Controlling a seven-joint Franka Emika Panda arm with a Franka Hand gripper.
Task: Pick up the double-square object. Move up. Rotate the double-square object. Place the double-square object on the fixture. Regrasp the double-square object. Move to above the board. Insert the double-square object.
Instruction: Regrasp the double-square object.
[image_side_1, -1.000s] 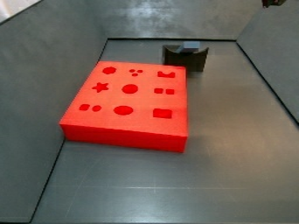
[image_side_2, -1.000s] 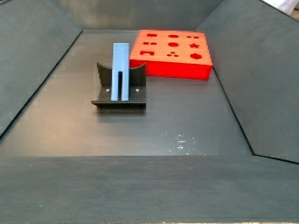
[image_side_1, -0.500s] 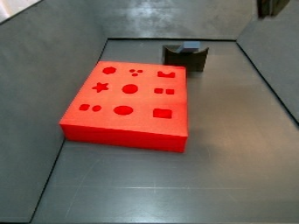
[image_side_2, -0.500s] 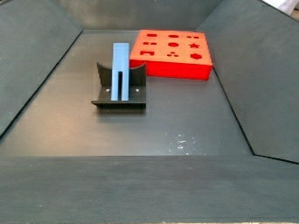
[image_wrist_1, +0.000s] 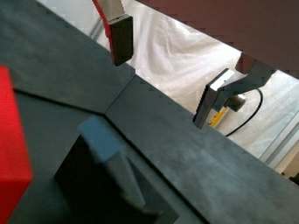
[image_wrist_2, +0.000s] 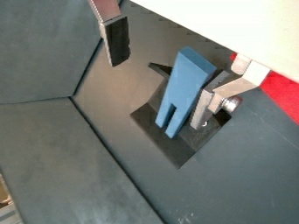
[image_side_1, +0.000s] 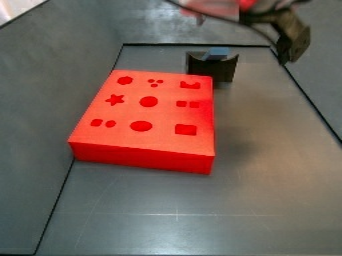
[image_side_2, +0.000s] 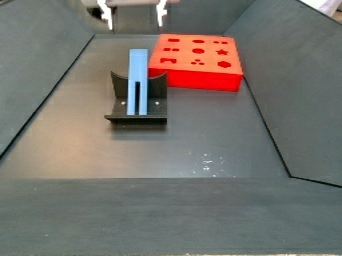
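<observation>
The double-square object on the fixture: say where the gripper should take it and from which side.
Probably grip the double-square object on its upper half, above the fixture, pads on the two long narrow edges, coming down at a slant. It leans on the bracket with that end free. The gripper hangs open high above it.

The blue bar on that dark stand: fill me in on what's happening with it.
The double-square object rests on the fixture, leaning up against its upright, with nothing gripping it. The gripper hangs above and beyond it at the far end of the enclosure, jaws open and empty. The board sits off to the side with its cut-outs unfilled, so the regrasp and the insertion are not yet done.
</observation>
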